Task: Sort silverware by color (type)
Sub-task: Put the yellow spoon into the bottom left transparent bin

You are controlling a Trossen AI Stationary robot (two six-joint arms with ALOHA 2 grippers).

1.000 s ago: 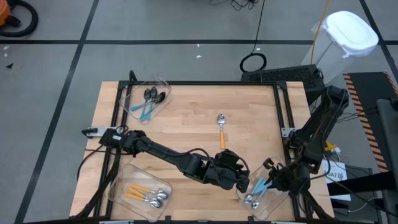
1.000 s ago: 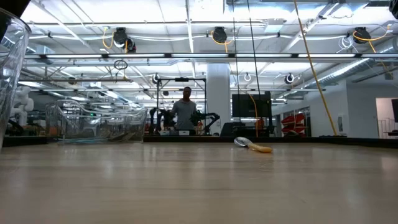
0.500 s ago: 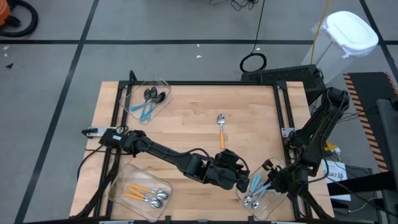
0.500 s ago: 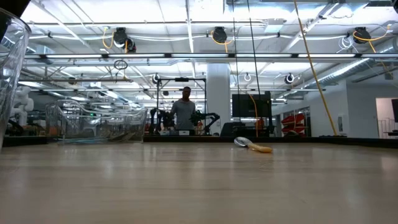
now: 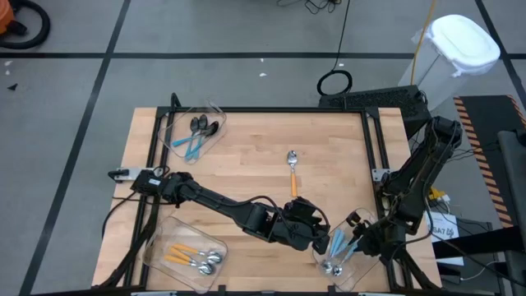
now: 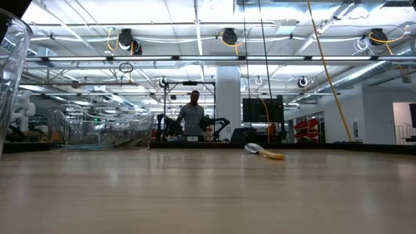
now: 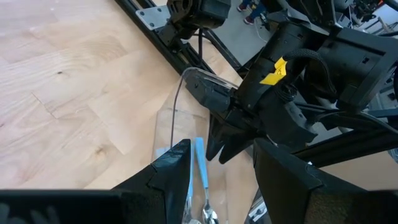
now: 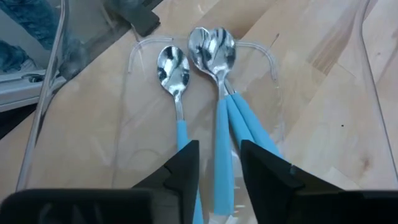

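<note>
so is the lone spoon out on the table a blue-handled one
No, the spoon lying alone on the table has an orange handle and a silver bowl.

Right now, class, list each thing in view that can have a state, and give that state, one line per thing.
Right gripper: open, over the near-right bin, a blue handle between its fingers.
Left gripper: open, empty, beside that bin.
Near-right bin: holds silver spoons with blue handles.
Near-left bin: holds silver spoons with orange handles.
Far-left bin: holds black spoons with blue handles.
Orange-handled silver spoon: loose on the table, unsorted.
</note>
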